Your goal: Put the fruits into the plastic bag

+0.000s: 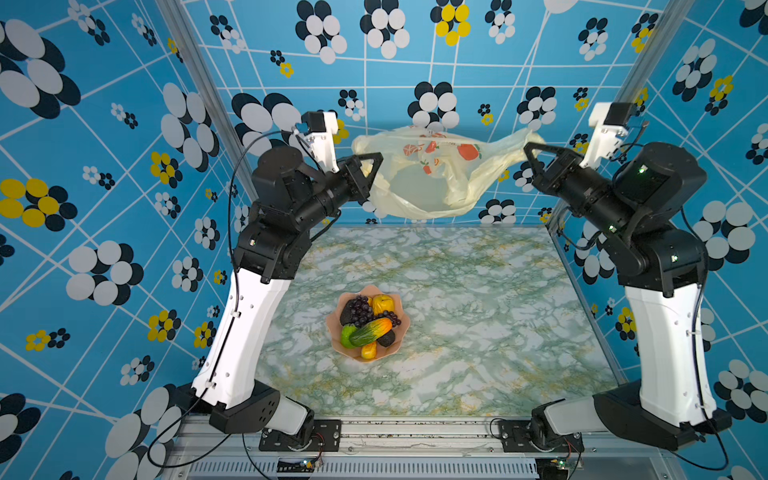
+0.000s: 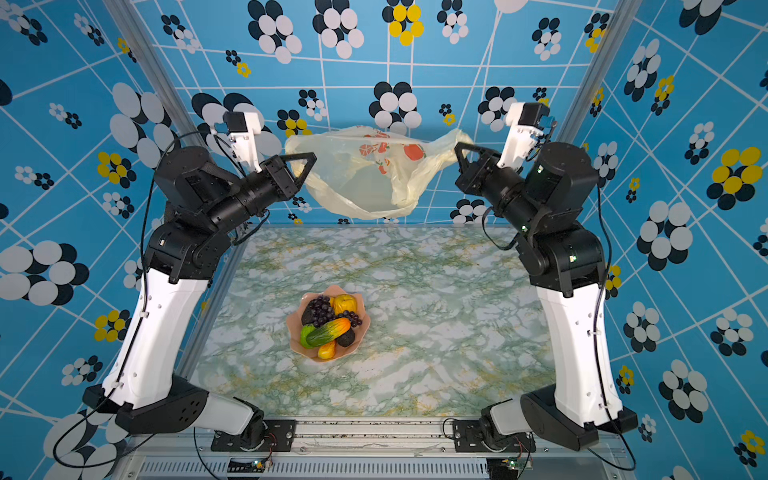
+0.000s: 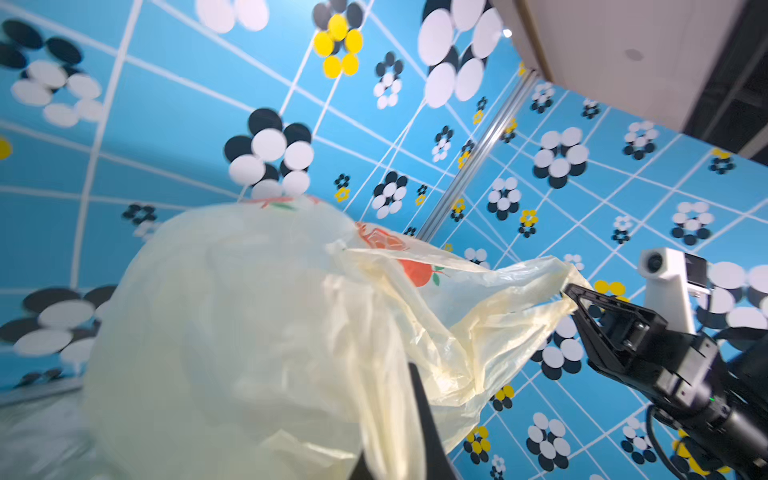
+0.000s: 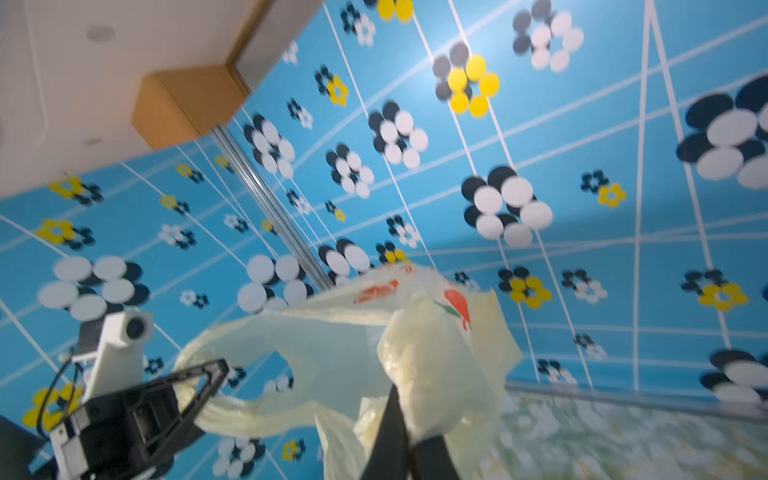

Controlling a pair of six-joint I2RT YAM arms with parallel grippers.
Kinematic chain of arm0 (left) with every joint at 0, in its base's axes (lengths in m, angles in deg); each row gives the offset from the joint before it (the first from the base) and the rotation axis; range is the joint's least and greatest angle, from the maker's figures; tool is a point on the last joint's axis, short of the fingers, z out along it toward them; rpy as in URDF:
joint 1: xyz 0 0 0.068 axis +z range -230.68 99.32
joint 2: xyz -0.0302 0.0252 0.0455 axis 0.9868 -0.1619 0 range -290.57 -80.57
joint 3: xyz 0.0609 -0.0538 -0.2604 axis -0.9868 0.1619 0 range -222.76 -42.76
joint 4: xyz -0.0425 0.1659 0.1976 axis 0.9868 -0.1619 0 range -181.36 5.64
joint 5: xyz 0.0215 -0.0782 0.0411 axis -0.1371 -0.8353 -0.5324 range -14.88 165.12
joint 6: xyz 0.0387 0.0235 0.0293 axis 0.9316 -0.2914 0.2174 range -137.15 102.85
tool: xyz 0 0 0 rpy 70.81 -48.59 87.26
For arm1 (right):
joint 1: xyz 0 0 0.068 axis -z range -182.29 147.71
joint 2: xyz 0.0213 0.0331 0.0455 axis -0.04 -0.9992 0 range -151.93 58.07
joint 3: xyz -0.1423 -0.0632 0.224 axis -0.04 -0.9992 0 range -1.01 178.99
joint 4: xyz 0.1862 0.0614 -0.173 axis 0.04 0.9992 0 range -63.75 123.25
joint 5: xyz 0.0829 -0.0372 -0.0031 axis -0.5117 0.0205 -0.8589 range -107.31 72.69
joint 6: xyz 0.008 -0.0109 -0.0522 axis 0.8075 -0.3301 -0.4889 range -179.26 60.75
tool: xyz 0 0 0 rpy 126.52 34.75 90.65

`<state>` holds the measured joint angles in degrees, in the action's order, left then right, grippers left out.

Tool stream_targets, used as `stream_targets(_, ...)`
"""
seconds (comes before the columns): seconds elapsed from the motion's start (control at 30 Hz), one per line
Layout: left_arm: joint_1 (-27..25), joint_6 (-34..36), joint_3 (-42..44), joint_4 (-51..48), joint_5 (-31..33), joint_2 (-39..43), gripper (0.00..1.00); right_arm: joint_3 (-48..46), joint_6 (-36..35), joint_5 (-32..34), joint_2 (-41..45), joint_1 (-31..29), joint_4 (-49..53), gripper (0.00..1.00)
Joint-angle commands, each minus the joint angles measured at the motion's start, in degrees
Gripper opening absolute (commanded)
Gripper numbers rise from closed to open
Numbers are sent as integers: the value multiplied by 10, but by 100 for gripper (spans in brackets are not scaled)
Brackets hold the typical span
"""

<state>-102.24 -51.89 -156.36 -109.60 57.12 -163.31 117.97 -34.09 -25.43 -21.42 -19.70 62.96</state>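
Step in hand: bag handling, before any transfer. The plastic bag (image 1: pixel 432 174) hung in the air above the far edge of the desk (image 1: pixel 478 311), stretched between the two arms and clear of the surface. All the fruits (image 1: pixel 368 324) lay heaped in the pink bowl (image 1: pixel 332 328) toward the front middle of the desk, well apart from the bag. The grape bunch (image 1: pixel 361 309) and mango (image 1: pixel 371 331) sat on top of the heap. Judged: none of the task's placing was done yet.

Grippers: the left gripper (image 1: pixel 376 166) was closed tight on one end of the bag, film bunched between its jaws. The right gripper (image 1: pixel 530 153) was likewise closed on the opposite end, pinching what looked like a twisted handle strip. Neither touched any fruit. In the wrist views the bag billowed loosely, its mouth partly gaping; which layer each gripper held could not be told.

Next move, as judged: the bag would need lowering toward the desk near the bowl with its mouth kept open. One gripper must then let go to fetch fruit, since both were occupied. Risk noted: thin film could collapse shut once one side was released.
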Motion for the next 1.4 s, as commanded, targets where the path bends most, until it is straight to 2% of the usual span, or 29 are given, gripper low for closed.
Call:
stream_targets(0.0, 44, -35, 158, -17, 14, 2, 0, -166, -104, 97, -19, -2, 196, 0)
stream_targets(0.1, 68, -80, 260, 34, -9, 30, 0, -238, -158, 146, -22, -2, 264, 0)
stream_targets(0.23, 63, -72, 258, 26, -38, 3, 0, -265, -171, 164, -20, -2, 271, 0)
stream_targets(0.3, 55, -74, 256, 29, -41, -7, 0, -265, -162, 155, -23, 1, 268, 0)
stream_targets(0.43, 35, -89, 256, 45, -48, -25, 0, -292, -132, 95, -24, 11, 247, 0)
stream_targets(0.57, 8, -95, 259, 50, -58, -41, 0, -324, -109, 14, -27, 36, 227, 46)
stream_targets(0.6, 1, -95, 260, 48, -60, -44, 0, -333, -105, -11, -23, 40, 217, 55)
stream_targets(0.7, -8, -97, 266, 49, -60, -48, 0, -349, -88, -68, -13, 52, 188, 72)
stream_targets(0.8, -9, -100, 264, 48, -58, -50, 0, -364, -62, -134, -9, 66, 155, 81)
stream_targets(1.0, -10, -101, 254, 41, -56, -52, 0, -420, 26, -234, 0, 68, 92, 90)
stream_targets(1.23, -19, -115, 259, 45, -43, -48, 0, -541, 133, -203, 107, 68, 41, 90)
stream_targets(1.37, -25, -118, 256, 42, -39, -51, 0, -609, 206, -176, 167, 60, -21, 86)
